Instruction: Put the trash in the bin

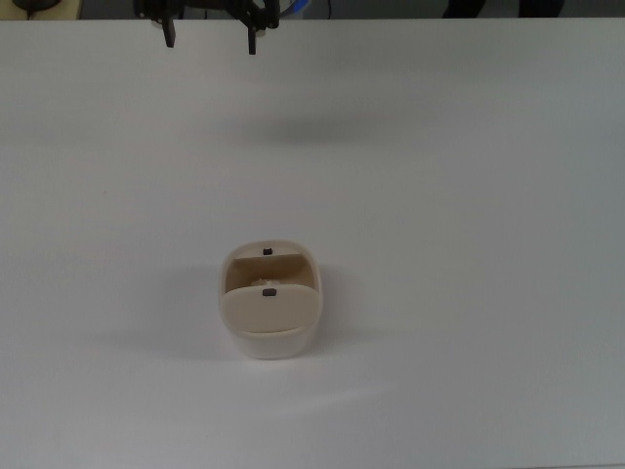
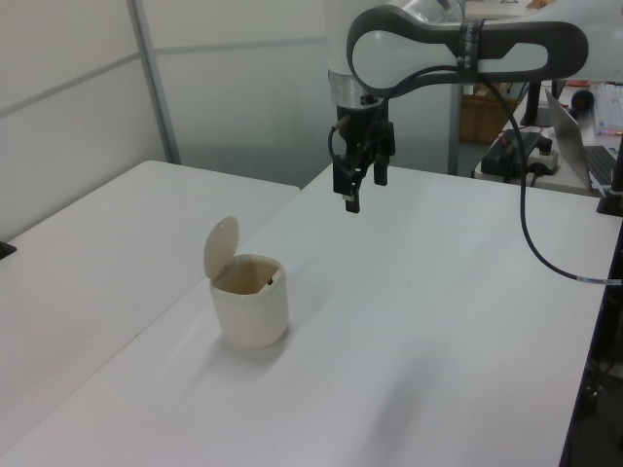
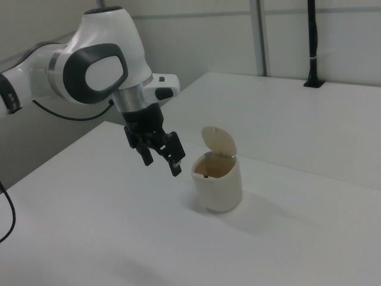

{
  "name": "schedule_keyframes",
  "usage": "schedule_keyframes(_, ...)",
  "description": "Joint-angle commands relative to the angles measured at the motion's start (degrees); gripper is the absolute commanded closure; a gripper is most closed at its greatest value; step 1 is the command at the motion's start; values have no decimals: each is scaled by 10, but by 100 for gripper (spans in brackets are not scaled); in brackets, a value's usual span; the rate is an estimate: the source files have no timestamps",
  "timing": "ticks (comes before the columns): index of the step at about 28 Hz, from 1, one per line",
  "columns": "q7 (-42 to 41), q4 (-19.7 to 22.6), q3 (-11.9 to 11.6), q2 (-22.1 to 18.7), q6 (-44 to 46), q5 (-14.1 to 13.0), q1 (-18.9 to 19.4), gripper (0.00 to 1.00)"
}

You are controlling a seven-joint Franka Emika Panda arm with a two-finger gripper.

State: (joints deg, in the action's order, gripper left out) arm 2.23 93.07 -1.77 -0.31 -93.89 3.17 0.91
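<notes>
The beige bin [image 1: 270, 337] stands near the middle of the white table [image 1: 469, 195], its swing flap [image 2: 221, 247] tipped up and the mouth open. In the top view a small pale lump [image 1: 263, 284] shows inside the mouth, just behind the flap; it looks like the crumpled paper trash. No paper lies on the table. My gripper [image 1: 210, 41] hangs open and empty well above the table, at the top view's upper edge, far from the bin. The left view shows the gripper [image 2: 363, 191] up and to the right of the bin [image 2: 251, 313]; in the right view the gripper [image 3: 162, 164] is left of the bin [image 3: 218, 189].
A second white table [image 2: 88, 253] adjoins along a seam on the left view's left. A laptop [image 2: 576, 125] and cables [image 2: 531, 156] sit past the table's far end on the left view's right. A black post [image 3: 311, 42] stands at the back of the right view.
</notes>
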Motion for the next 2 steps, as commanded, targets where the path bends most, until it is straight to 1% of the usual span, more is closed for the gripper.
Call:
schedule_keyframes(1,-19,6,-7,-10,11,-13,1,0)
schedule_keyframes(2,-19,6,-7,-10,11,-12,1,0)
